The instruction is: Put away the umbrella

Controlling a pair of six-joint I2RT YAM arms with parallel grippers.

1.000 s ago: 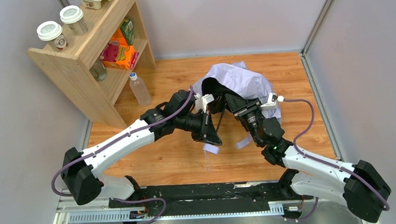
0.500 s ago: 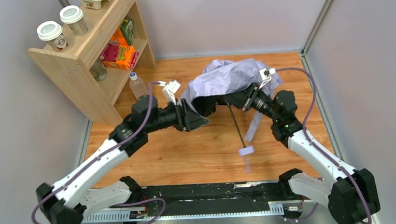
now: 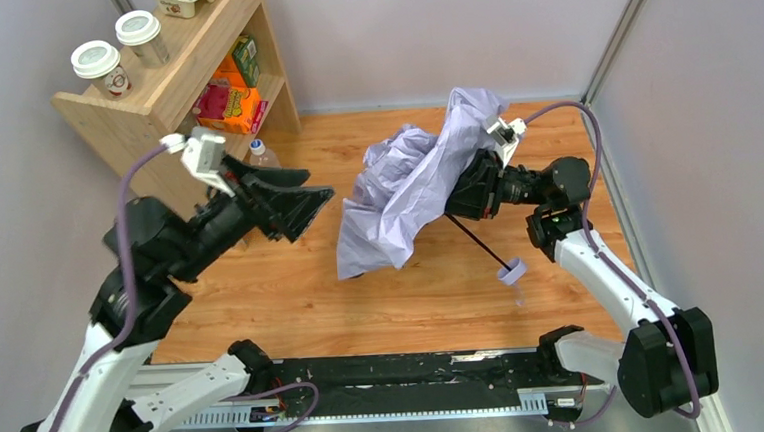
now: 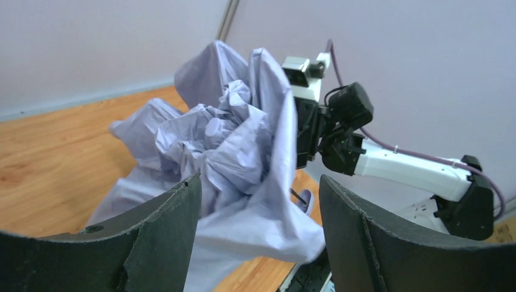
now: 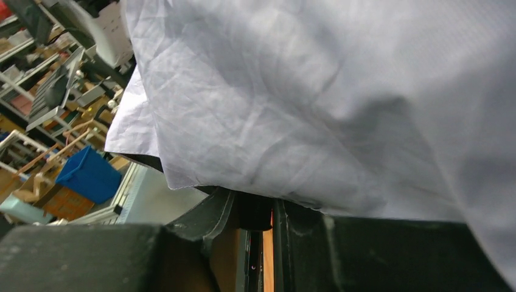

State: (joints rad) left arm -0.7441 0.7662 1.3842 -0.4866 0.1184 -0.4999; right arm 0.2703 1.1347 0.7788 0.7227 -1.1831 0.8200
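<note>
The umbrella (image 3: 406, 189) hangs in the air over the wooden floor, its pale lavender fabric crumpled and drooping to the left. Its thin dark shaft (image 3: 478, 240) slants down to the small handle (image 3: 511, 272). My right gripper (image 3: 460, 199) is shut on the umbrella near the top of the shaft, under the fabric. In the right wrist view the fabric (image 5: 316, 91) hangs above the jaws of the right gripper (image 5: 263, 214). My left gripper (image 3: 315, 205) stands open, well left of the umbrella and apart from it. The left wrist view shows the umbrella (image 4: 231, 140) beyond the open left gripper (image 4: 260, 201).
A wooden shelf (image 3: 151, 110) stands at the back left with two lidded cups (image 3: 98, 63) on top and coloured boxes (image 3: 231, 103) inside. A clear bottle (image 3: 258, 149) stands by it, just behind my left arm. Grey walls enclose the floor. A black rail (image 3: 397, 370) runs along the near edge.
My left gripper let go of the umbrella, opened and drew back up and to the left. The right arm turned the umbrella and raised it, so the fabric now droops.
</note>
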